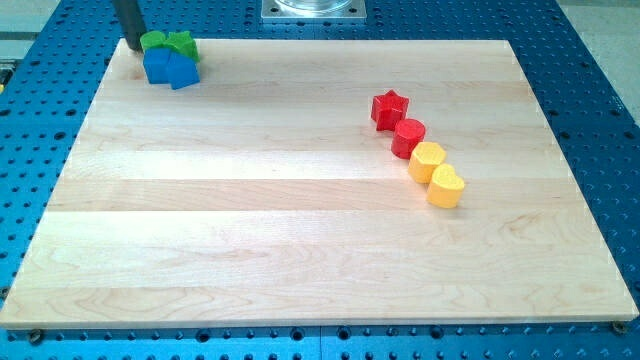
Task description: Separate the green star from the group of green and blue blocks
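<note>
A tight group sits at the board's top left corner. The green star [183, 44] is at its upper right, and another green block [153, 41] of unclear shape touches it on the left. A blue block [157, 66] and a second blue block [184, 71] lie just below the green ones, touching them. My tip [133, 46] is at the view's left of the group, right against the left green block. The rod rises out of the view's top.
A red star [389, 108], a red cylinder [409, 137], a yellow block [427, 160] and a yellow heart [446, 186] form a diagonal chain right of centre. The wooden board [300, 240] lies on a blue perforated table [600, 80]. A metal mount [315, 9] is at top centre.
</note>
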Motion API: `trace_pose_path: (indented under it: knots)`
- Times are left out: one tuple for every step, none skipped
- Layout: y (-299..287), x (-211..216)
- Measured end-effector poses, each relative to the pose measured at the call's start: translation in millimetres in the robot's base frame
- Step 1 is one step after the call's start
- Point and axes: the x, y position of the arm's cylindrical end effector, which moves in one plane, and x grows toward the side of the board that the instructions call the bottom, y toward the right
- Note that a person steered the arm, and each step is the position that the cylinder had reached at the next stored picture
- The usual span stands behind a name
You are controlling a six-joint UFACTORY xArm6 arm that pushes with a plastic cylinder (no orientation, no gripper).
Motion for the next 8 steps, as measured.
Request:
trace_pose_path:
  knots:
    - [50,0]
    - [74,0]
    - [85,1]
    - [83,7]
    - [84,39]
    - [85,95]
    - [85,161]
    - [85,212]
